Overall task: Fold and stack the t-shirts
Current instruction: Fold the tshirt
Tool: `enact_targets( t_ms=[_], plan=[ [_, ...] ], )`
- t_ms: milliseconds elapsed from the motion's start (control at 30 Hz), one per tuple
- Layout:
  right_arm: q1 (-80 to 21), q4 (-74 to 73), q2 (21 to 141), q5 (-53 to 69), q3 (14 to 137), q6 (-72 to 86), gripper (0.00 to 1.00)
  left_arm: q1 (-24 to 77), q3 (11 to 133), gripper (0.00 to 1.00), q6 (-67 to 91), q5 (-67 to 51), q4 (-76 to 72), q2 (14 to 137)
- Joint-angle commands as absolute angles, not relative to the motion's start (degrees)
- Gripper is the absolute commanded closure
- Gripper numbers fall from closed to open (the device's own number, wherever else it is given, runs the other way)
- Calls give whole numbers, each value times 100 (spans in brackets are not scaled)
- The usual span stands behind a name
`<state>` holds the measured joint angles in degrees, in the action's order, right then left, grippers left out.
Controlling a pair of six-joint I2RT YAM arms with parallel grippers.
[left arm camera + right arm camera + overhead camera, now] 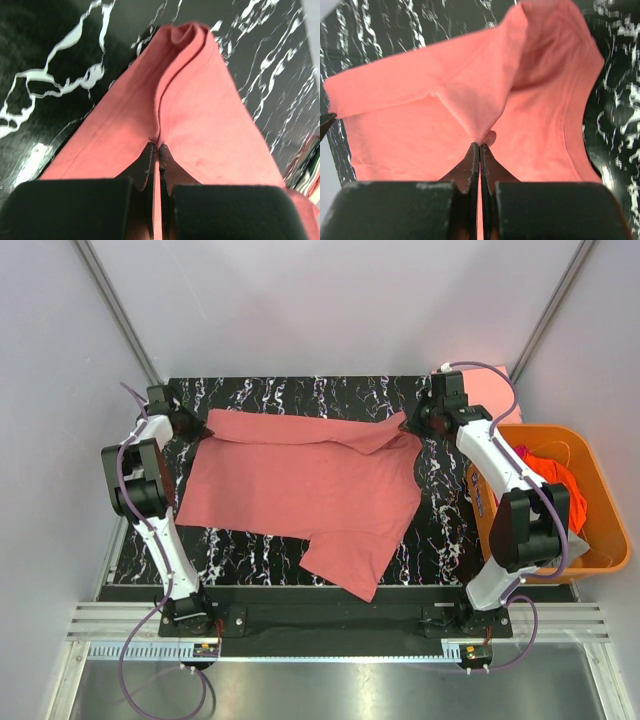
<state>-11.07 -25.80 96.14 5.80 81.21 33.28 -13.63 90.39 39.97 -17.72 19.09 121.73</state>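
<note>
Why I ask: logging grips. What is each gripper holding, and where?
Both are shut on the salmon-pink t-shirt: the left gripper pinches its far-left corner, the right gripper its far-right corner.

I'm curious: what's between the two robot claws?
The salmon-pink t-shirt stretches between the left gripper and right gripper, both pinching it, seen in the top view.
</note>
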Motion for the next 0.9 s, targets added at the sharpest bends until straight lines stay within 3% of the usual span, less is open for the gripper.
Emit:
enact_targets(
  t_ms=[0,867],
  plan=[
    [-1072,-2751,9264,756,8086,3498,100,-1397,9176,100,3683,-2101,2206,11857],
    [-1081,-3103,8965,826,7348,3270,100,-1635,9835,100,3173,-1898,2900,12445]
  ],
)
